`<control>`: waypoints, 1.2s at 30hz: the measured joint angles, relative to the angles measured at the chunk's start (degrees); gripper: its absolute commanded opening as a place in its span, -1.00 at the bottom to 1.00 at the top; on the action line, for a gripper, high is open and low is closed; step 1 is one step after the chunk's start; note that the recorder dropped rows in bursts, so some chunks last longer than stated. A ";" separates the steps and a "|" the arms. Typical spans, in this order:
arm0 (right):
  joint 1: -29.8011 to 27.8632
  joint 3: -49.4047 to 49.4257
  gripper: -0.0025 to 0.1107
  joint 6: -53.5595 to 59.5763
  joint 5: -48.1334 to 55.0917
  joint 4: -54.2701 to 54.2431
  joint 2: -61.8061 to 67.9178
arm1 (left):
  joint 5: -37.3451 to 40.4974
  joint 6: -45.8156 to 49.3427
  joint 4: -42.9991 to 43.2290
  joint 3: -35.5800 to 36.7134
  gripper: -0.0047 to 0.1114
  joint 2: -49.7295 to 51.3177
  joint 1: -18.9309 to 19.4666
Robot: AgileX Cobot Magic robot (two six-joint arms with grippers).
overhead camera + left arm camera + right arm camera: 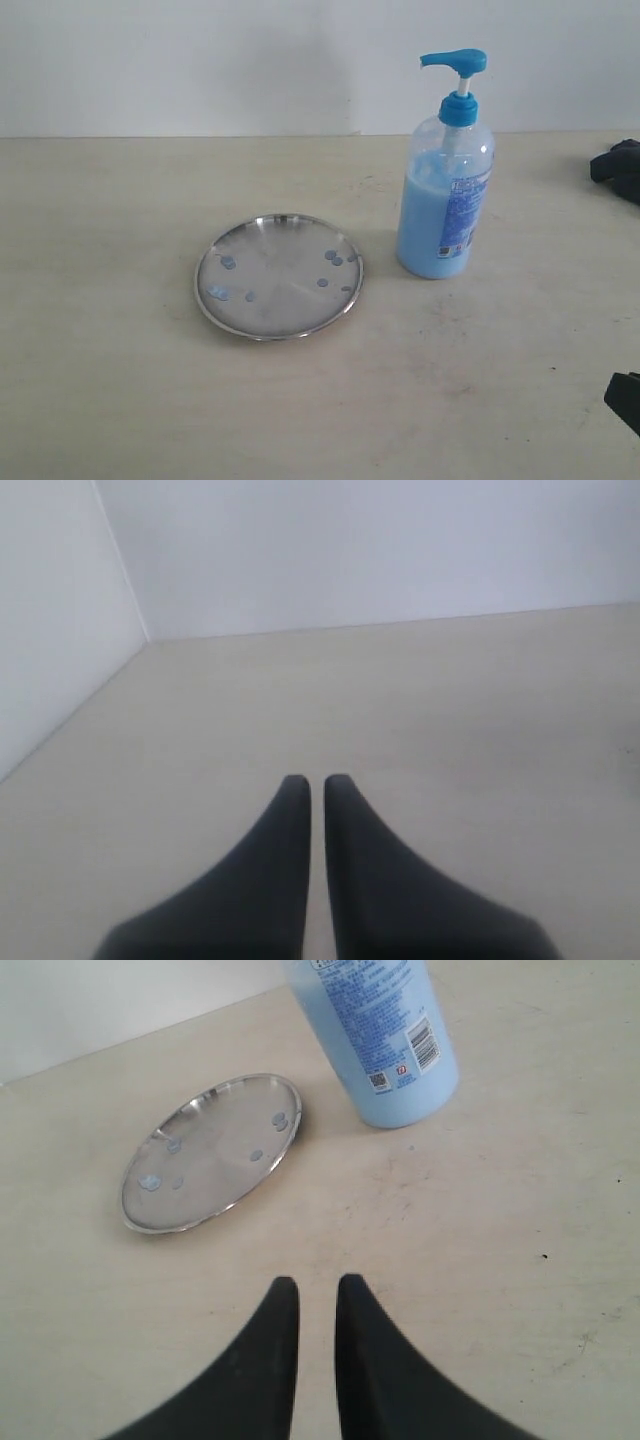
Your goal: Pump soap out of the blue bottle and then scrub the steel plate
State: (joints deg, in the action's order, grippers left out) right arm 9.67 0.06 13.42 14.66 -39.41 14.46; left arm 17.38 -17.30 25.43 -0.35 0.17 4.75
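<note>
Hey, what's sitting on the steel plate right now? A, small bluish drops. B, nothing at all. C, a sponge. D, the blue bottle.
A: small bluish drops dot the steel plate, while the blue bottle stands apart beside it.

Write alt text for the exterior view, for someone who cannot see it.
A round steel plate dotted with small bluish drops lies on a beige table. A tall blue pump bottle, partly full of light blue soap, stands upright to its right, not touching it.
</note>
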 measured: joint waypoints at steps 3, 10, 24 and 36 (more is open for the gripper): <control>0.00 0.00 -0.91 0.00 0.00 0.00 0.00 | 0.06 2.59 -1.41 0.00 -0.84 0.00 -1.47; 0.00 0.00 -0.91 0.00 0.00 0.00 0.00 | -1.86 9.49 -2.06 0.15 -0.84 0.00 -1.84; 0.00 0.00 -0.91 0.00 0.00 0.00 0.00 | 2.52 14.53 -26.95 0.15 -0.84 0.00 -0.20; 0.00 0.00 -0.91 0.00 0.00 0.00 0.00 | 2.79 14.53 -26.72 0.15 -0.84 0.00 0.51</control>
State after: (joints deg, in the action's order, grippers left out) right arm 9.67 0.06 13.42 14.66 -39.41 14.46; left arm 20.17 -2.77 -1.28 -0.20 0.17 5.26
